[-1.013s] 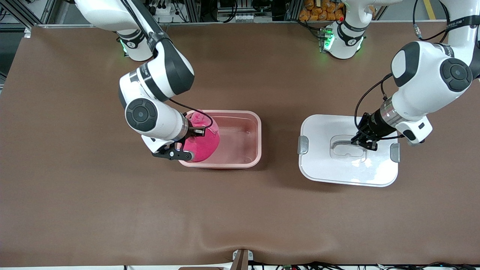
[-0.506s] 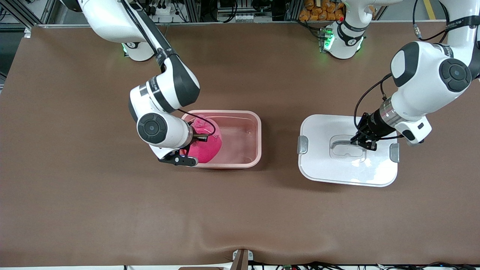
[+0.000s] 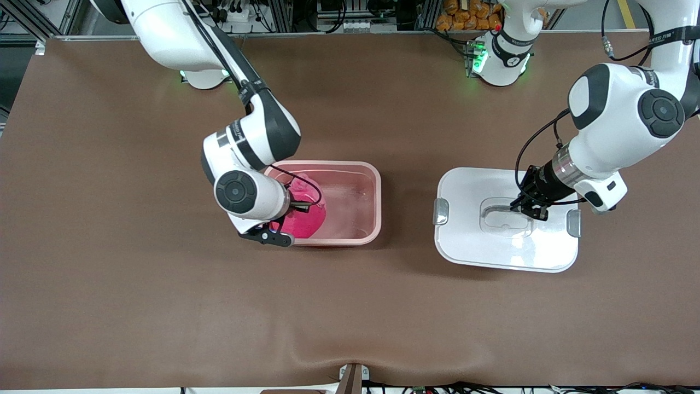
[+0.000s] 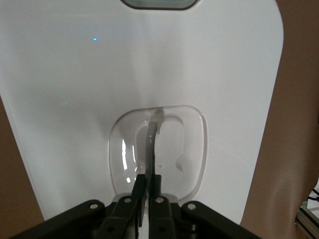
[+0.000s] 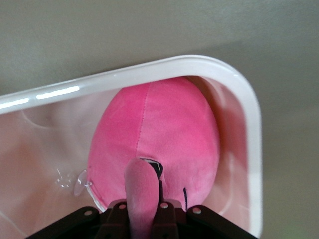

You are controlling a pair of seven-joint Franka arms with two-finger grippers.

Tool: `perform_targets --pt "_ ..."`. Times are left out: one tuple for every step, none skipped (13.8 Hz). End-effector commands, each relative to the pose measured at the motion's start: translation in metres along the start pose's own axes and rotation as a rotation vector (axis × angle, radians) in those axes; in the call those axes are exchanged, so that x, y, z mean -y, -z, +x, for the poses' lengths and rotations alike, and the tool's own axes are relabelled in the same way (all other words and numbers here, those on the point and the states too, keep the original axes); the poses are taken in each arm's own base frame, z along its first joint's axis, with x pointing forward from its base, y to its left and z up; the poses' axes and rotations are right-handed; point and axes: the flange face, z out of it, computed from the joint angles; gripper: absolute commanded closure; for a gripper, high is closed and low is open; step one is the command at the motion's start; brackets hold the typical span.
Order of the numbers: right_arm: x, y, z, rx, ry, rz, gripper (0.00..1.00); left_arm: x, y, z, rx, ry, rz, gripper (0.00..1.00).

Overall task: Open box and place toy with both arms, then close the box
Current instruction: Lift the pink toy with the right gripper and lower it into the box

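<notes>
A: Brown cloth is covering the table [image 3: 350, 317], and the whole strip nearest the camera is lying bare, with one ripple at that edge.

B: What is showing farther up?

A: Two things, side by side and well apart: one lid [image 3: 506, 249] toward the left arm's end, one box [image 3: 350, 202] toward the right arm's end. Bare cloth is lying between them and all round both.

B: How is the lid held?

A: Up above the table, in the left gripper, two grey clips [image 3: 441, 212] at its short ends. The left gripper [image 3: 526, 210] is reaching into the recessed centre, its fingers [image 4: 147, 191] pinched tight on the thin clear handle [image 4: 152, 137].

B: And the box?

A: Open, pale pink, one rounded rim all the way round. One toy [image 3: 303, 216] is sitting inside, at the end toward the right arm. The other half of the box is showing only its floor.

B: Is the right gripper letting go?

A: No. The right gripper [image 3: 292, 210] is hanging over that end of the box, fingers closed on a lighter pink flap [image 5: 142, 191] of the toy. In the right wrist view the toy's body [image 5: 159, 134] is lying close to the rim's [image 5: 249, 124] rounded corner; I cannot tell whether it is touching.

B: Farthest back?

A: Two green-lit bases [image 3: 500, 60] are standing along the top edge, with wide bare cloth before them.
</notes>
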Motion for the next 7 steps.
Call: perform_targets --pt "0.017 -0.01 -0.003 -0.014 -0.048 0.015 1.0 -0.004 0.004 -0.004 0.012 0.007 -0.01 1.0" --pt "0.021 -0.012 -0.003 -0.023 -0.063 0.022 1.0 -0.004 0.004 -0.005 0.012 0.006 -0.01 1.0" --pt "0.027 -0.018 -0.005 -0.032 -0.079 0.026 1.0 -0.004 0.003 -0.005 0.012 0.006 -0.009 1.0" --pt "0.032 -0.02 -0.006 -0.045 -0.102 0.038 1.0 -0.004 0.003 -0.006 0.012 0.005 -0.01 1.0" --pt "0.038 -0.024 -0.007 -0.058 -0.126 0.052 1.0 -0.005 0.002 -0.004 0.012 0.007 -0.007 1.0" --pt "0.045 -0.027 -0.008 -0.077 -0.137 0.071 1.0 -0.004 0.0 -0.006 0.013 0.01 -0.004 1.0" --pt "0.052 -0.031 -0.012 -0.091 -0.137 0.082 1.0 -0.004 -0.001 -0.01 0.014 0.013 -0.004 1.0"
